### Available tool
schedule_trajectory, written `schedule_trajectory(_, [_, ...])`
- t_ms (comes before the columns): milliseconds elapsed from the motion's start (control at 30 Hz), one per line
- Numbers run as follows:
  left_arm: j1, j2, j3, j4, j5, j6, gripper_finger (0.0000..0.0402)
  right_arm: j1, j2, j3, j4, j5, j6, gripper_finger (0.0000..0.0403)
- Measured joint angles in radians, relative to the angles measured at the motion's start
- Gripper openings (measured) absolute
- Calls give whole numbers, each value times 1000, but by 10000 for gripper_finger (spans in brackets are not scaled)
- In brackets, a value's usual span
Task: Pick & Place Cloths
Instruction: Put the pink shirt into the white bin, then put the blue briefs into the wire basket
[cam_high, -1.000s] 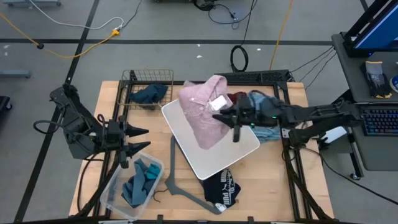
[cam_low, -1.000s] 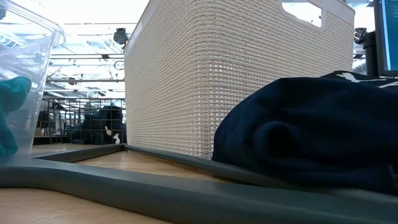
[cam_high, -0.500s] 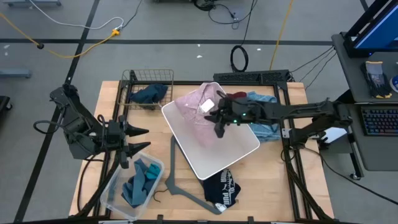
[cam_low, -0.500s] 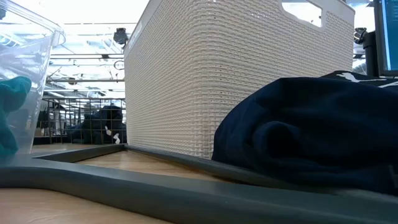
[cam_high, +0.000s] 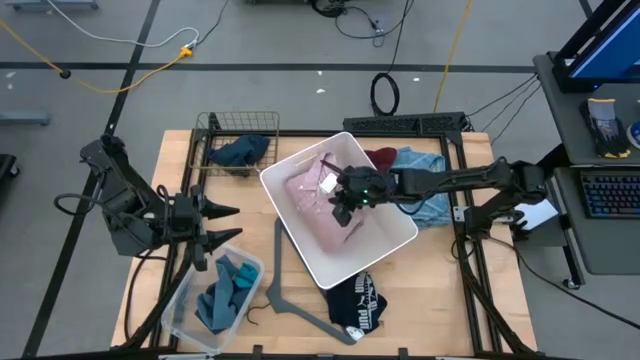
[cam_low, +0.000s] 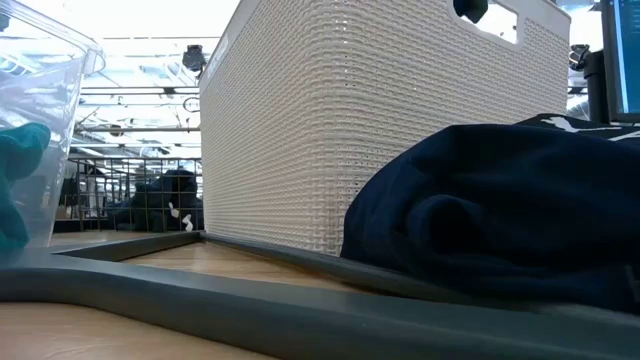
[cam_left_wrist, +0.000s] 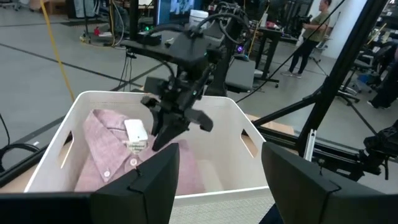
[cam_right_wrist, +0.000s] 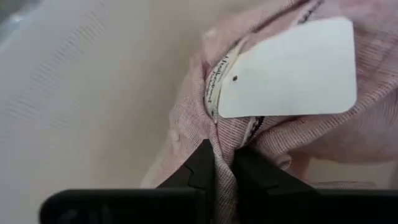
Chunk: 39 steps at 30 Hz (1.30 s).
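The right gripper (cam_high: 345, 208) reaches down inside the white woven basket (cam_high: 400, 238) that sits in the middle of the counter (cam_high: 178, 160), and its jaws are pressed together on a fold of the pink shirt (cam_high: 315, 205), pinching the fabric just beside the white paper tag (cam_right_wrist: 287, 68) at the collar. The pink shirt lies in the basket, spread over its floor and against its far wall, with the collar and buttons showing in the left wrist view. The left gripper (cam_high: 228, 225) hangs over the counter to the left of the basket, well apart from it, its jaws spread and holding nothing. Below it a clear plastic bin (cam_high: 180, 300) holds a teal garment (cam_high: 225, 290). A wire basket (cam_high: 215, 125) at the counter's far left corner holds a navy garment (cam_high: 240, 150). Just beyond the white basket, on its right side, lie a maroon garment (cam_high: 383, 157) and a light-blue shirt (cam_high: 425, 165), the arm passing over them. A black garment with white print (cam_high: 357, 300) lies at the near edge of the counter, touching the basket's near corner, and a grey plastic hanger (cam_high: 285, 295) rests between it and the clear bin.
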Motion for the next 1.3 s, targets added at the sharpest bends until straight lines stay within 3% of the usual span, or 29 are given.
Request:
schedule_trajectory(500, [0,0,0,1,11,1,232,-47,-3,-29,-30,-122,33,130])
schedule_trajectory(767, [0,0,0,1,11,1,232,-45,-22,-29,141,-126,5,154])
schedule_trajectory(1067, [0,0,0,-4,25,7,232,-29,-147,-27,307,-151,-25,121])
schedule_trajectory(1300, [0,0,0,-23,48,11,232,43,-302,-30,291,-149,-111,19])
